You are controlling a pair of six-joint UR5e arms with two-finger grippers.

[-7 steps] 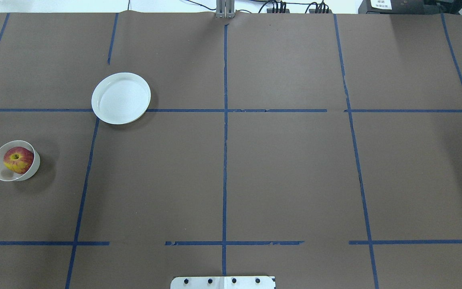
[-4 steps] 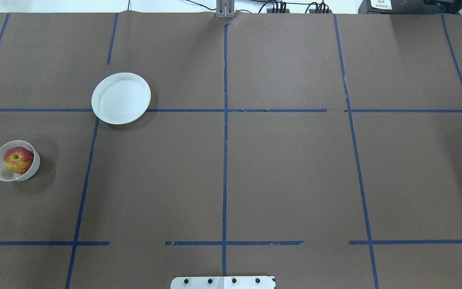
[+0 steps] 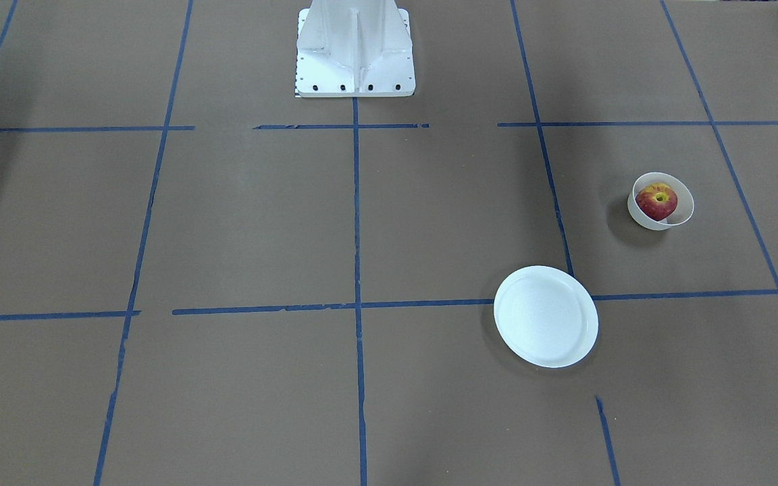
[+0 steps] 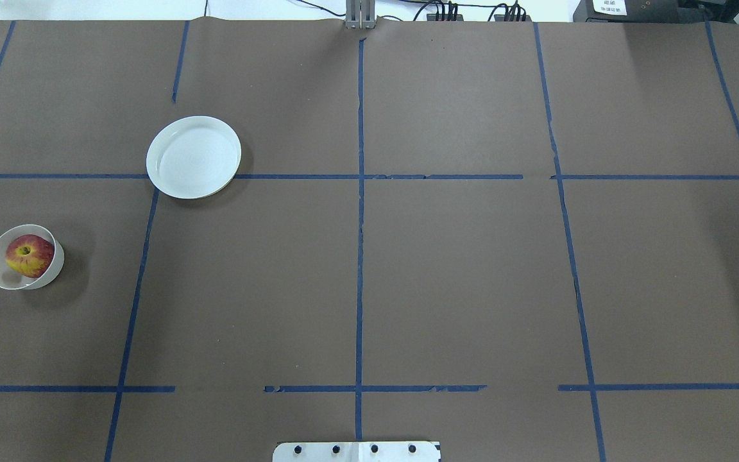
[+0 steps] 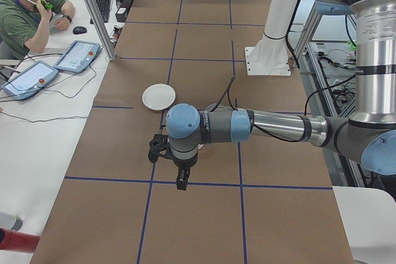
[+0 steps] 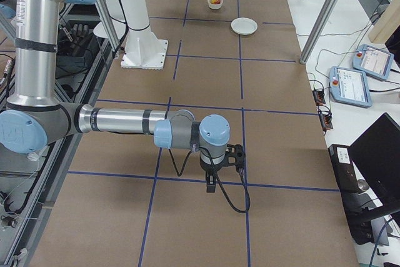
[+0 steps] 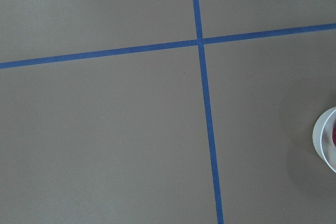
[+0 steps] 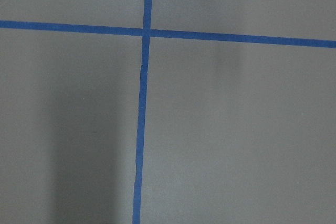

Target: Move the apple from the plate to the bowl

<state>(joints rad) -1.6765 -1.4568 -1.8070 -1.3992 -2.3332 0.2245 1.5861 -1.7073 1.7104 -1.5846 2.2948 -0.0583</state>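
My left gripper (image 5: 180, 181) hangs above the worktop near its left edge, fingers pointing down (spread or pressed together, I cannot tell from here). The apple (image 4: 29, 255), red with a yellow patch round its stem hollow, sits in the bowl (image 4: 56, 264), near that same edge, close to my gripper but not touching it. The plate (image 4: 194, 157) lies apart, toward the far edge.

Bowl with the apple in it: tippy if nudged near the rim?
Probably somewhat. The bowl looks deep, thin-walled and clearly wider than the apple, so a push high on its wall may tip it rather than slide it. The round apple fills much of it; it likely adds steadying weight but could rock inside.
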